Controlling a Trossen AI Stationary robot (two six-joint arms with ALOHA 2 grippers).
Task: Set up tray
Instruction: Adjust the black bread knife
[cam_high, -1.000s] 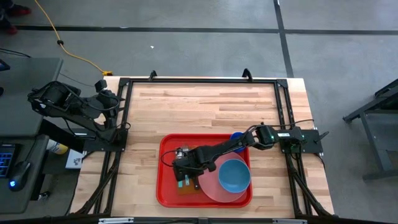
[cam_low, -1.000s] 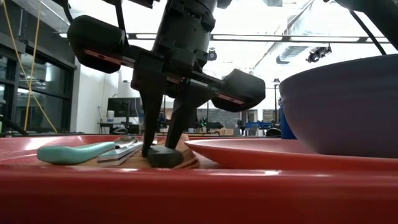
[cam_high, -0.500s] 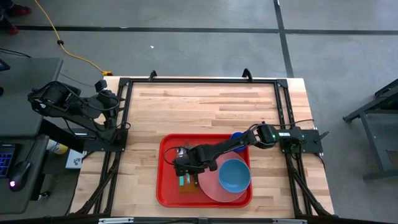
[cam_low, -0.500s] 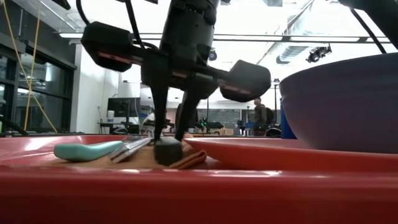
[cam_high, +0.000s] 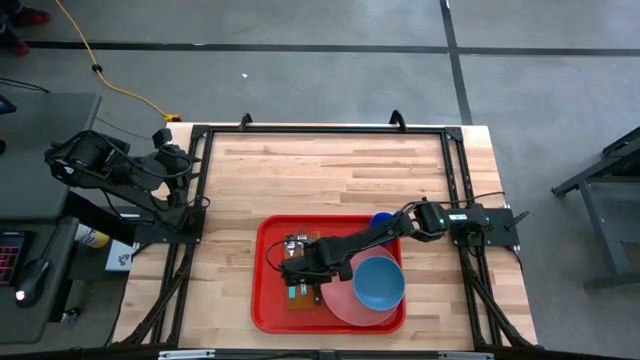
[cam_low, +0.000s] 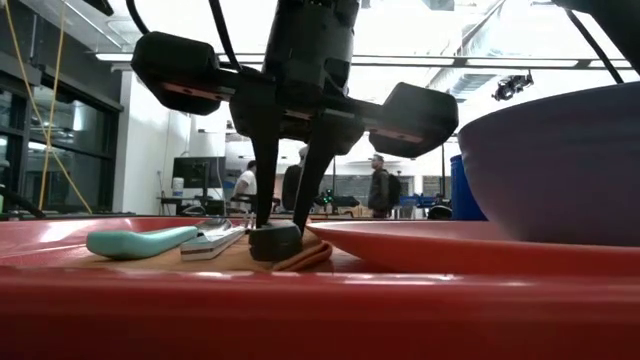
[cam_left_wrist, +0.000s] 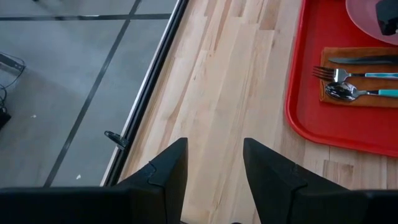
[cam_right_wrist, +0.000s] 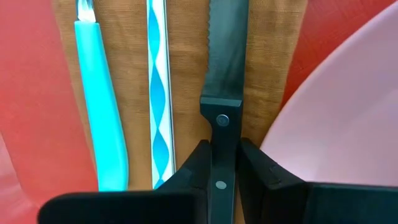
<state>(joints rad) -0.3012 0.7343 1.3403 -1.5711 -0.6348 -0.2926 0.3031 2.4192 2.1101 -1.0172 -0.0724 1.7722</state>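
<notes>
The red tray (cam_high: 268, 305) lies at the table's near middle. On its left part an orange-brown napkin (cam_right_wrist: 186, 74) lies flat, bearing two teal-handled pieces of cutlery (cam_right_wrist: 99, 99) and a black-handled knife (cam_right_wrist: 227, 56). A pink plate (cam_high: 345, 300) with a blue bowl (cam_high: 377, 283) fills the tray's right part. My right gripper (cam_right_wrist: 225, 149) stands over the napkin, shut on the knife. My left gripper (cam_left_wrist: 214, 168) is open, off the table's left edge. My right gripper pinches the knife's black handle (cam_right_wrist: 222, 130) between its two fingers (cam_right_wrist: 196, 162), a little behind the blade. The fingers come from above, pointing down, one on each side of the handle. The knife lies flat on the napkin (cam_low: 300, 258), next to the plate's rim.
A blue cup (cam_high: 380, 218) stands at the tray's far right corner. Bare wood (cam_high: 330, 170) spreads over the table's far half and to the tray's left. A black frame (cam_high: 200, 180) runs along the table's edges. People stand far off in the room (cam_low: 380, 190).
My right gripper, keeping its hold on the knife, has shifted slightly toward the plate, and its wrist has turned to sit more level. The napkin with the cutlery has slid a little the same way.
</notes>
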